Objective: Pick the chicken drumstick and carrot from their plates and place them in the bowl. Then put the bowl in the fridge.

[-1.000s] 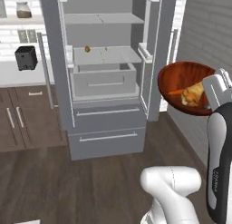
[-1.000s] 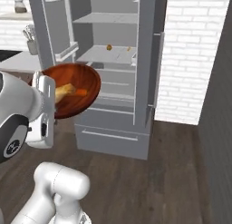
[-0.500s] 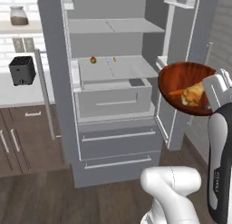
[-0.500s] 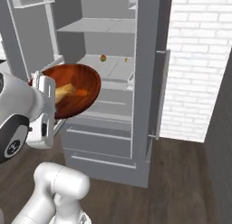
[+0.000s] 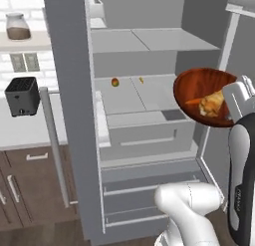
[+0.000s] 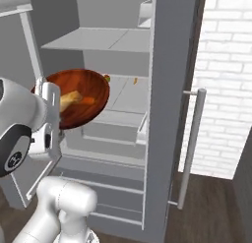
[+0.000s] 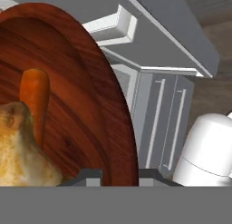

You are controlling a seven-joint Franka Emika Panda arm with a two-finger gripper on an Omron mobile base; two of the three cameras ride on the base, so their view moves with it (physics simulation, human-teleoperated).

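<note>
Fridge [image 5: 74, 115] stands open at left; right of its shelves the bowl [image 5: 199, 98] hangs tilted, jaws clamped narrow on its rim. Rigid and glossy, likely slippery; the carrot [image 7: 35, 100] and chicken drumstick [image 7: 20, 150] inside could slide.

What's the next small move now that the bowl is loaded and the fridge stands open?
Probably carry the bowl forward toward the open fridge shelf. The gripper is shut on the bowl's rim, the carrot and chicken drumstick already lie inside, and the bowl hangs in front of the shelves, outside the fridge.
</note>
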